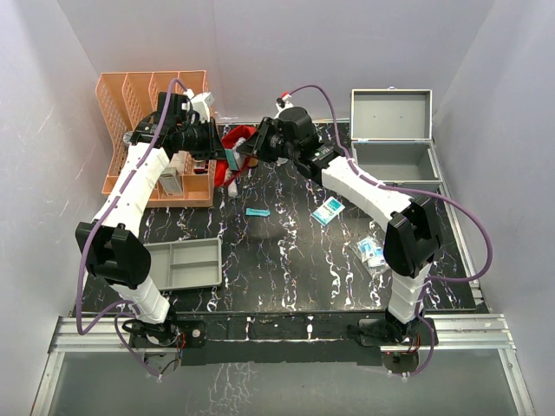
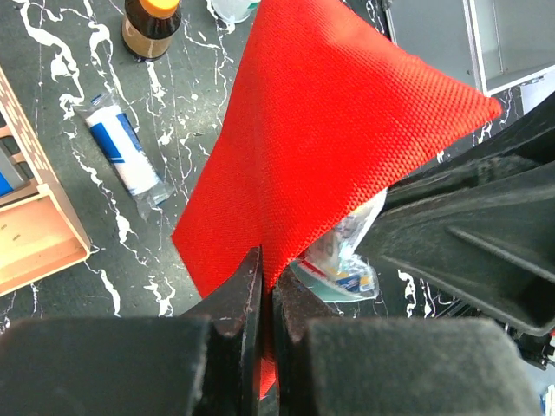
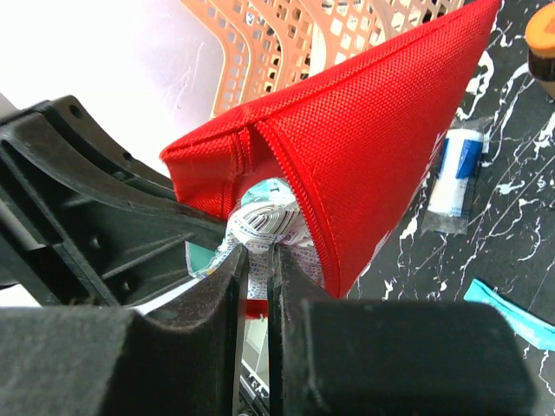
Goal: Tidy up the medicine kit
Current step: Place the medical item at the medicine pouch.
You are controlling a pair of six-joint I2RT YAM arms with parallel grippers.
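A red zip pouch hangs above the table's back, held between both grippers. My left gripper is shut on the red fabric at the pouch's edge. My right gripper is shut on a white printed medicine packet at the open mouth of the pouch. The packet is partly inside the pouch and also shows in the left wrist view. In the top view the left gripper and right gripper face each other across the pouch.
An orange basket stands back left, an open grey case back right, and a grey tray front left. A wrapped gauze roll, a brown bottle, a teal sachet and loose packets lie on the table.
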